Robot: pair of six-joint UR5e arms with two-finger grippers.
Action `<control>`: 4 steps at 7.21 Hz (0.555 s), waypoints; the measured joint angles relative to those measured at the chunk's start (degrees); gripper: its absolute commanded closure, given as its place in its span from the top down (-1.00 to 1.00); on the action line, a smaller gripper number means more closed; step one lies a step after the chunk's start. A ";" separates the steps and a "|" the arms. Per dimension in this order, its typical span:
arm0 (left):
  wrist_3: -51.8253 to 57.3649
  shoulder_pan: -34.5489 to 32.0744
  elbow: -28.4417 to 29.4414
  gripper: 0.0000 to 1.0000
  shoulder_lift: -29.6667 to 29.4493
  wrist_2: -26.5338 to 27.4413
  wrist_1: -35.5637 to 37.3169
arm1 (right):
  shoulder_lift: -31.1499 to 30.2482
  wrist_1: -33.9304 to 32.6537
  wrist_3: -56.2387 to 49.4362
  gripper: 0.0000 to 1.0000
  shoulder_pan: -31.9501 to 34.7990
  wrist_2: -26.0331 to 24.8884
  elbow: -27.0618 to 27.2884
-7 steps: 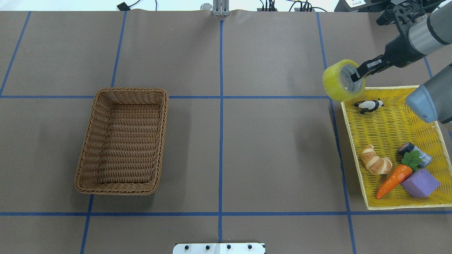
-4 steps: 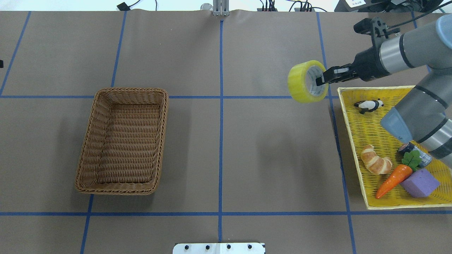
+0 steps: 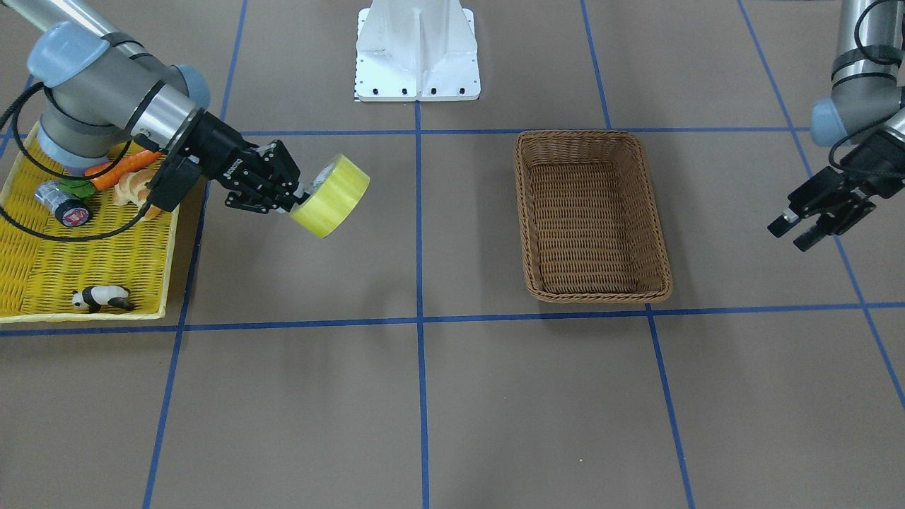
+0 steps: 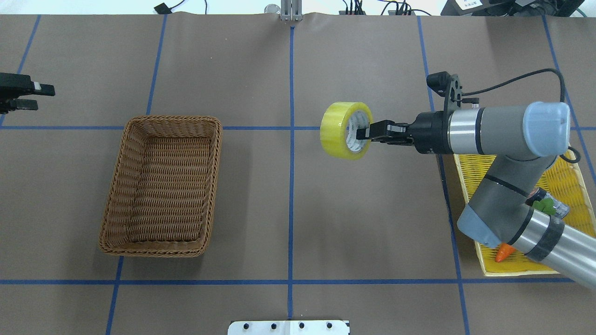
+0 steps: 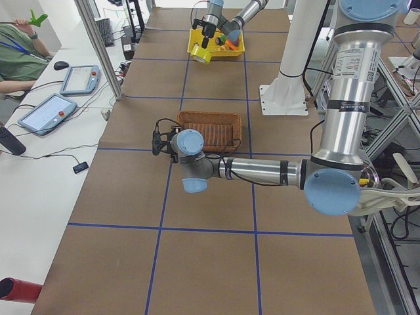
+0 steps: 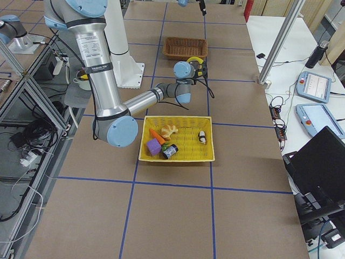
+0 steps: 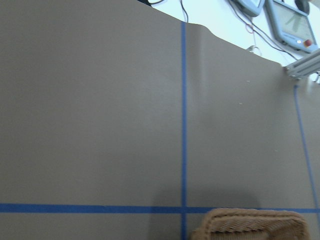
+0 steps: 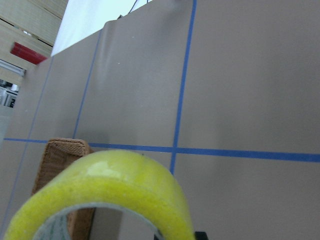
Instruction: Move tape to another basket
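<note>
The yellow tape roll hangs in the air just right of the table's centre line, held on edge. My right gripper is shut on its wall, with one finger inside the pale core. It also shows in the front view and fills the bottom of the right wrist view. The brown wicker basket stands empty on the left half of the table, well apart from the tape. My left gripper is open and empty at the far left edge, beyond the basket's far corner.
The shallow yellow tray at the right end holds a panda figure, a carrot, a croissant and a silver-and-black cylinder. My right arm's elbow hangs over it. The white base plate sits at the near edge.
My right gripper has carried the tape left, from above the tray's far corner to near the centre line. My left gripper has come into view at the left edge.
</note>
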 measured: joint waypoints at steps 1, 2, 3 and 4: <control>-12.63 1.42 -0.04 0.96 -2.07 0.36 -7.40 | 0.93 4.06 3.36 -1.00 -2.97 -3.25 -0.06; -23.86 3.16 -0.17 0.96 -4.14 2.23 -13.49 | 2.12 7.03 6.33 -1.00 -5.02 -5.33 -0.06; -32.87 7.49 -0.33 0.96 -5.69 7.80 -20.09 | 3.35 9.77 8.74 -1.00 -7.07 -7.48 -0.07; -38.77 13.44 -0.48 0.96 -6.84 15.62 -25.74 | 4.36 11.95 9.98 -1.00 -9.29 -9.99 -0.09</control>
